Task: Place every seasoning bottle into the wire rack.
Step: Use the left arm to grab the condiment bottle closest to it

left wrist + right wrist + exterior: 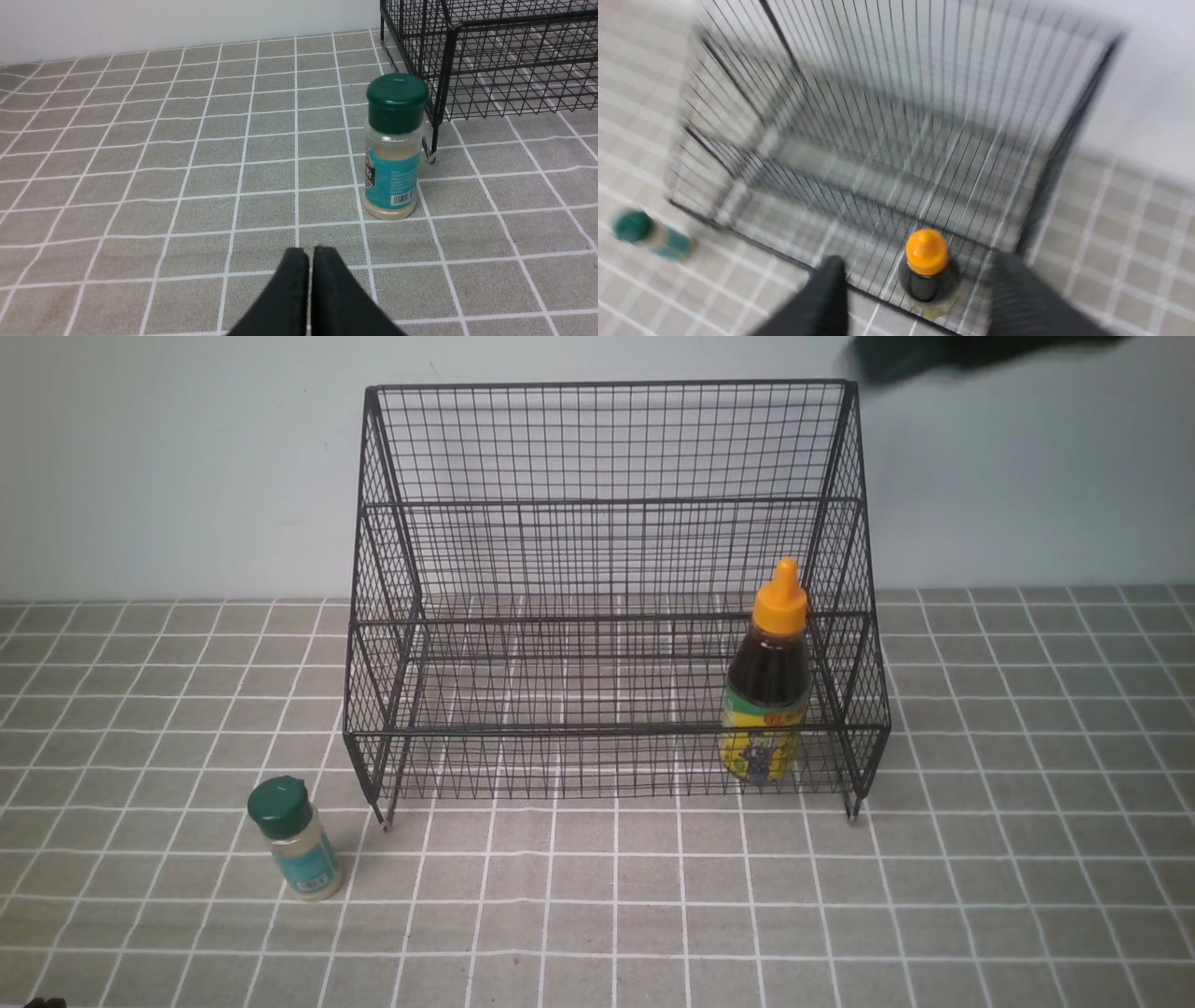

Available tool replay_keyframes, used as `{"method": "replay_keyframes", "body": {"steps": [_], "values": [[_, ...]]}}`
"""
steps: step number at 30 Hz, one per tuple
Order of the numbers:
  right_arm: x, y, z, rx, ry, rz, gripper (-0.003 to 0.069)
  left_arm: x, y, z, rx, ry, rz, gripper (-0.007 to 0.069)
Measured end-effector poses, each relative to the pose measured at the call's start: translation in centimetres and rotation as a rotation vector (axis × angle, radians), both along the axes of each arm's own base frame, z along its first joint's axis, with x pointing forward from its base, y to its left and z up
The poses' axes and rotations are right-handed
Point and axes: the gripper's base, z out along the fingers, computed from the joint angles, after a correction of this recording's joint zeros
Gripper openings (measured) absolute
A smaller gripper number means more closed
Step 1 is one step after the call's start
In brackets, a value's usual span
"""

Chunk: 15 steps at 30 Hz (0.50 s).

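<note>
The black wire rack (607, 523) stands in the middle of the tiled table. The dark-sauce bottle (767, 681) with its orange cap stands upright on the rack's lowest shelf, at the right end. The small shaker jar (294, 840) with a green cap stands on the table in front of the rack's left foot. In the left wrist view my left gripper (309, 253) is shut and empty, low over the cloth, a little short of the shaker jar (395, 149). My right gripper (920, 261) is open and empty, high above the sauce bottle (927, 252); that view is blurred.
A grey cloth with white grid lines (597, 915) covers the table, and a pale wall (168, 457) rises behind the rack. Part of my right arm (934, 355) shows as a dark blur above the rack's top right corner.
</note>
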Motion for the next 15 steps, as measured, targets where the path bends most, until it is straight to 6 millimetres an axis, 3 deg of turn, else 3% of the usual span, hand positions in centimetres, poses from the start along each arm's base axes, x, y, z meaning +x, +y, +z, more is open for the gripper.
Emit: {"method": "replay_keyframes", "body": {"steps": [2,3,4,5,6,7,8,9,11,12,13,15], "values": [[-5.1,-2.9,1.9,0.027,-0.094,-0.043,0.019,0.0,0.0,0.0,0.0,0.001,0.0,-0.0007],[-6.1,-3.4,2.1,0.033,-0.106,-0.056,0.0165,0.0,0.0,0.0,0.0,0.001,0.0,-0.0007],[-8.9,-5.0,2.4,0.052,-0.154,-0.083,0.0096,0.0,0.0,0.0,0.0,0.001,0.0,-0.0007],[-12.2,-6.9,1.8,0.086,-0.231,-0.122,0.0034,0.0,0.0,0.0,0.0,0.001,0.0,-0.0007],[-14.1,-8.0,1.1,0.114,-0.293,-0.137,0.0013,0.0,0.0,0.0,0.0,0.001,0.0,-0.0007],[-14.2,-8.1,0.5,0.11,-0.291,-0.141,0.001,0.0,0.0,0.0,0.0,0.001,0.0,-0.0007],[-16.2,-9.0,0.0,0.156,-0.377,-0.145,0.0,0.0,0.0,0.0,0.0,0.001,0.0,-0.0007],[-17.4,-9.6,-1.0,0.184,-0.434,-0.145,-0.0004,0.0,0.0,0.0,0.0,0.001,0.0,-0.0007],[-20.3,-10.8,-5.1,0.264,-0.586,-0.124,-0.001,0.0,0.0,0.0,0.0,0.001,0.0,-0.0007],[-20.6,-10.8,-6.9,0.271,-0.603,-0.117,-0.001,0.0,0.0,0.0,0.0,0.001,0.0,-0.0007],[-20.7,-10.9,-7.1,0.279,-0.621,-0.113,-0.001,0.0,0.0,0.0,0.0,0.001,0.0,-0.0007],[-21.8,-11.2,-10.6,0.32,-0.682,-0.102,-0.001,0.0,0.0,0.0,0.0,0.001,0.0,-0.0007]]}}
